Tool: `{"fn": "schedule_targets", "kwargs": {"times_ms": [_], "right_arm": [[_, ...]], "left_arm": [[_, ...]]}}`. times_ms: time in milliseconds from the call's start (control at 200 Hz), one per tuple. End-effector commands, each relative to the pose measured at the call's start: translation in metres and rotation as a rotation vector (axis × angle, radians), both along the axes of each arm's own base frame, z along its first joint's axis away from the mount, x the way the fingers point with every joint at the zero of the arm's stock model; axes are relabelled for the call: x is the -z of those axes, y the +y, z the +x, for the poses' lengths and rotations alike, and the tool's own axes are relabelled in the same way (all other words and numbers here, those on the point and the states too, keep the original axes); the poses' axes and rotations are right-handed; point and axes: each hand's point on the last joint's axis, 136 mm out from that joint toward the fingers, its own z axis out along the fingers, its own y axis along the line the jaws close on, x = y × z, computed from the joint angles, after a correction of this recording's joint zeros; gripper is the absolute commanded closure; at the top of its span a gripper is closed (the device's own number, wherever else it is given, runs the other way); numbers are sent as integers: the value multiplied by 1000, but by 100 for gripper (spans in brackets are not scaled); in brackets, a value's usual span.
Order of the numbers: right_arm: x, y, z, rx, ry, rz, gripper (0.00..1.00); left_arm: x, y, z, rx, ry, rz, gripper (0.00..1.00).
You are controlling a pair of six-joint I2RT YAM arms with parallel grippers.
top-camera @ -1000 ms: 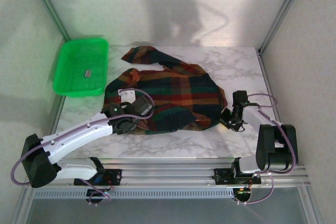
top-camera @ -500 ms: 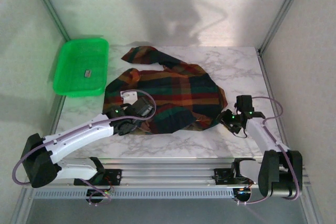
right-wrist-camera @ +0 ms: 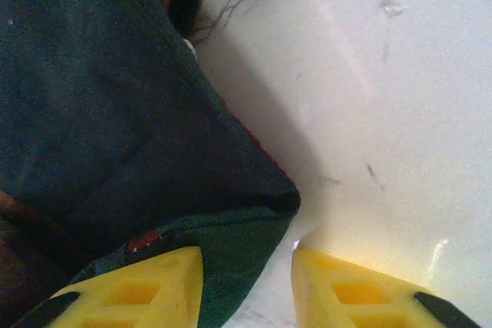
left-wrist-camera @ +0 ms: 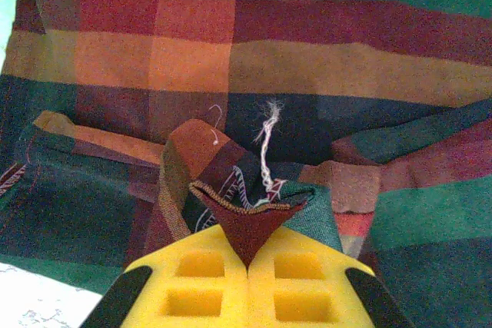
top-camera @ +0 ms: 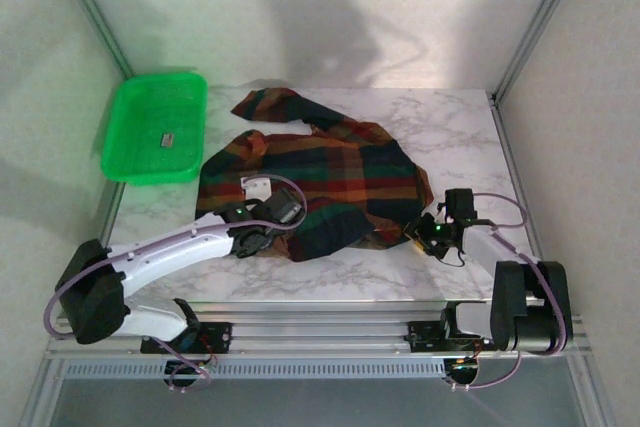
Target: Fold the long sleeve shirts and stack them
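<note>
A: Where does the plaid shirt (top-camera: 330,162) lie?

B: On the marble table (top-camera: 450,127), about in the middle. It is spread out but crumpled, and one sleeve reaches toward the far edge. The green tray (top-camera: 125,162) stands just beside its left side, with a small grey thing (top-camera: 168,139) inside that is too small to tell.

A: And the left gripper (left-wrist-camera: 247,255), what does it hold?

B: It is at the near left part of the shirt. Its yellow fingers (left-wrist-camera: 200,282) are pressed together on a small fold of the hem. A dark red triangle of cloth stands out between them, and a loose white thread hangs just above.

A: Is the right gripper (right-wrist-camera: 247,266) closed too?

B: No. It sits low at the near right corner of the shirt, and its jaws stand partly apart, with bare marble seen in the gap. The dark green corner of the cloth lies against one finger (right-wrist-camera: 146,289) and reaches a little into the gap, but nothing is pinched there.
</note>
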Motion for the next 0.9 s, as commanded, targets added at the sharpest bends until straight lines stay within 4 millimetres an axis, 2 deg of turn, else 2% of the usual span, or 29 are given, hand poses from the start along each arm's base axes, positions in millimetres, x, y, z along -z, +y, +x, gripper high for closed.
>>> {"fn": "schedule_targets", "kwargs": {"times_ms": [0,155,295,445,646,851,896], "right_arm": [[5,-2,3,18,4,-6,71],[12,-7,5,40,38,-30,90],[9,-19,1,61,82,-101,100],[10,-33,-13,91,130,-180,100],[7,-48,-21,142,146,-249,100],[6,-48,-25,139,169,-253,100],[3,-48,-26,138,166,-252,93]], "left_arm": [[17,14,0,-48,19,65,98],[33,17,4,-61,42,104,99],[44,22,3,-76,69,119,100],[50,26,2,-85,82,128,100],[53,36,2,-98,93,134,100],[49,34,5,-77,90,127,100],[46,31,6,-68,83,111,100]]}}
